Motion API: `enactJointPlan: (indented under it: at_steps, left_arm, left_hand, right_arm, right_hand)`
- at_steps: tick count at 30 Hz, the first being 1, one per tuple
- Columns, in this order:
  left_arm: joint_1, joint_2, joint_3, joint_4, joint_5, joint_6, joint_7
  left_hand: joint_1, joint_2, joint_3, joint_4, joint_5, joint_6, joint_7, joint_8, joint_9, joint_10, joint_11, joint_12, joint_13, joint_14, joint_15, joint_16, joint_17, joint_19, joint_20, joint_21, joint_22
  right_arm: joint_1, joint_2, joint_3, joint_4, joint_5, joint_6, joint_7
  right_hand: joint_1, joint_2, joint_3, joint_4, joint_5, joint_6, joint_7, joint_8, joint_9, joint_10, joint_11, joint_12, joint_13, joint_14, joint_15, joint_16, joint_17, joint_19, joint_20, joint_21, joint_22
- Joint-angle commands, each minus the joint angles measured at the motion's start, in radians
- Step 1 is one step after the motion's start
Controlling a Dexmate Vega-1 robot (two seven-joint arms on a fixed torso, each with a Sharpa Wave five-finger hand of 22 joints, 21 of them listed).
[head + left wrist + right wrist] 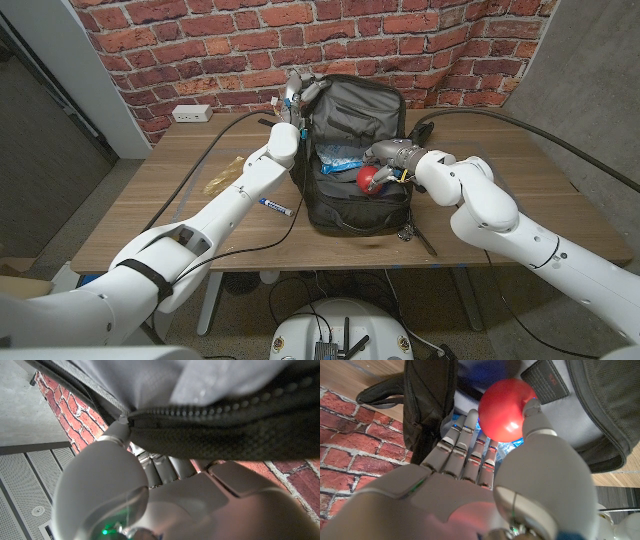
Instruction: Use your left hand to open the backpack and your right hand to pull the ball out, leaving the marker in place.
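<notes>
While the left hand grips the open black fabric backpack's lid at ten o'clock, the right hand's fingers grip the glossy red ball inside.

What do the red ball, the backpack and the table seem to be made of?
Red ball: smooth glossy plastic or rubber, judging by its bright highlight. Backpack: black woven fabric, probably nylon, with a coarse weave beside the zipper and a grey lining. Table: wood or wood-look laminate, matte, with visible grain.
</notes>
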Motion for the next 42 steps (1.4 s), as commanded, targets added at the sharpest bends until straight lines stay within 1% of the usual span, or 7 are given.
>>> enactJointPlan:
  at_steps: [1, 14, 15, 17, 23, 31, 42]
  left_arm:
    - [0.01, 0.007, -0.002, -0.022, 0.002, 0.016, 0.002]
    - [0.014, 0.011, -0.007, -0.027, 0.001, 0.017, 0.003]
    - [0.013, 0.011, -0.006, -0.019, 0.0, 0.003, -0.002]
    - [0.015, 0.011, -0.007, -0.028, -0.001, 0.021, 0.003]
    - [0.012, 0.01, -0.007, -0.018, -0.002, 0.013, 0.001]
    - [0.005, 0.006, -0.006, -0.005, -0.001, 0.006, 0.0]
    - [-0.011, -0.002, -0.001, 0.018, 0.0, 0.005, -0.003]
  left_hand:
    - [0.005, 0.009, 0.014, 0.009, 0.005, 0.009, 0.002, 0.007, 0.003, 0.008, 0.001, 0.008, 0.002, 0.006, 0.001, 0.0, 0.001, 0.011, -0.142, -0.004, 0.004]
    - [0.004, 0.009, 0.014, 0.009, 0.005, 0.01, 0.0, 0.007, 0.003, 0.008, -0.001, 0.008, 0.002, 0.006, 0.0, 0.0, 0.001, 0.011, -0.142, -0.005, 0.004]
    - [0.004, 0.009, 0.015, 0.009, 0.005, 0.009, 0.0, 0.007, 0.003, 0.008, -0.001, 0.008, 0.002, 0.006, 0.001, 0.0, 0.001, 0.011, -0.142, -0.005, 0.004]
    - [0.004, 0.009, 0.015, 0.009, 0.005, 0.008, 0.0, 0.007, 0.003, 0.007, 0.0, 0.007, 0.002, 0.006, 0.0, 0.0, 0.002, 0.011, -0.142, -0.005, 0.004]
    - [0.004, 0.01, 0.015, 0.009, 0.005, 0.008, 0.0, 0.007, 0.003, 0.006, -0.003, 0.007, 0.002, 0.006, 0.001, -0.001, 0.001, 0.01, -0.142, -0.005, 0.004]
    - [0.004, 0.009, 0.015, 0.009, 0.005, 0.008, 0.001, 0.007, 0.003, 0.007, 0.004, 0.008, 0.002, 0.006, 0.0, -0.001, 0.001, 0.01, -0.142, -0.005, 0.004]
    - [0.003, 0.01, 0.015, 0.01, 0.005, 0.008, 0.002, 0.006, 0.003, 0.007, -0.002, 0.008, 0.002, 0.006, 0.001, 0.0, 0.001, 0.01, -0.142, -0.005, 0.004]
  right_arm:
    - [-0.03, -0.017, 0.023, -0.039, 0.031, -0.023, -0.03]
    - [-0.056, -0.04, 0.043, -0.076, 0.069, -0.057, -0.053]
    - [-0.06, -0.042, 0.048, -0.079, 0.075, -0.061, -0.058]
    - [-0.066, -0.047, 0.051, -0.088, 0.08, -0.071, -0.063]
    - [-0.077, -0.061, 0.055, -0.11, 0.084, -0.103, -0.075]
    - [-0.09, -0.079, 0.062, -0.137, 0.087, -0.138, -0.092]
    - [-0.108, -0.106, 0.082, -0.169, 0.109, -0.183, -0.118]
  right_hand:
    - [0.026, 0.04, 0.002, 0.004, 0.003, 0.017, -0.001, 0.005, 0.003, 0.132, -0.123, 0.09, 0.125, 0.011, -0.167, 0.002, 0.006, 0.008, -0.086, 0.004, 0.004]
    - [0.028, 0.047, 0.002, 0.005, 0.004, 0.023, -0.001, 0.005, 0.003, 0.134, -0.122, 0.094, 0.134, 0.016, -0.168, -0.003, 0.009, 0.01, -0.085, 0.005, 0.004]
    - [0.028, 0.047, 0.002, 0.005, 0.004, 0.024, -0.001, 0.005, 0.003, 0.134, -0.123, 0.095, 0.135, 0.017, -0.168, -0.003, 0.01, 0.01, -0.086, 0.005, 0.005]
    - [0.028, 0.049, 0.003, 0.006, 0.004, 0.024, -0.002, 0.005, 0.003, 0.134, -0.123, 0.095, 0.136, 0.018, -0.168, -0.003, 0.01, 0.01, -0.086, 0.005, 0.005]
    - [0.03, 0.051, 0.002, 0.006, 0.004, 0.03, -0.003, 0.007, 0.003, 0.136, -0.123, 0.098, 0.142, 0.024, -0.167, -0.004, 0.014, 0.014, -0.085, 0.007, 0.005]
    - [0.03, 0.054, 0.001, 0.006, 0.004, 0.04, -0.005, 0.009, 0.003, 0.149, -0.127, 0.106, 0.149, 0.028, -0.167, -0.008, 0.016, 0.02, -0.087, 0.009, 0.005]
    - [0.033, 0.056, 0.002, 0.005, 0.006, 0.048, -0.007, 0.01, 0.003, 0.159, -0.127, 0.113, 0.156, 0.032, -0.168, -0.015, 0.017, 0.024, -0.089, 0.011, 0.006]
